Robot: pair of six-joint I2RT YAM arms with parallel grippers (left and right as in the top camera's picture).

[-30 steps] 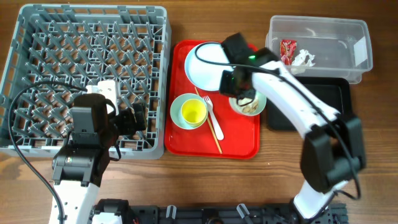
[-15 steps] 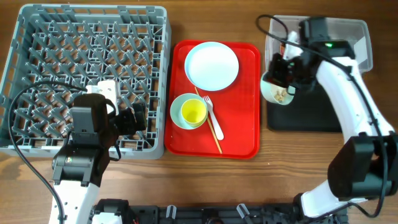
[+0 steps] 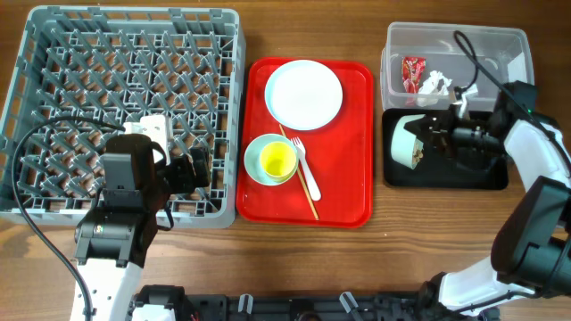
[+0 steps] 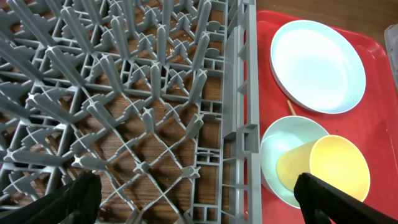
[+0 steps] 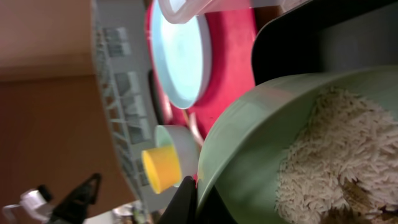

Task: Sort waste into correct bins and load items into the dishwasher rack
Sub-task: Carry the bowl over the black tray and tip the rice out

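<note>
My right gripper (image 3: 434,138) is shut on the rim of a pale green bowl (image 3: 406,141) and holds it tipped on its side over the black tray (image 3: 486,176). Beige food scraps (image 5: 336,155) sit inside the bowl (image 5: 261,143). The clear tub (image 3: 500,67) behind the tray holds the red wrapper (image 3: 412,72) and white napkin (image 3: 436,84). On the red serving tray (image 3: 343,201) lie the white plate (image 3: 304,94), a second bowl (image 3: 257,168) holding the yellow cup (image 3: 277,160), and the white fork (image 3: 306,166). My left gripper (image 4: 199,199) is open over the grey rack (image 3: 125,107), near its right wall.
A thin wooden stick (image 3: 306,185) lies on the red serving tray beside the fork. The rack's right wall (image 4: 245,93) stands between my left gripper and the red tray. A cable (image 3: 468,58) arcs over the clear tub.
My right arm carried the bowl from the red serving tray to the right, past the tub's left end, and has tipped it on its side over the black tray. The left arm has not moved.
</note>
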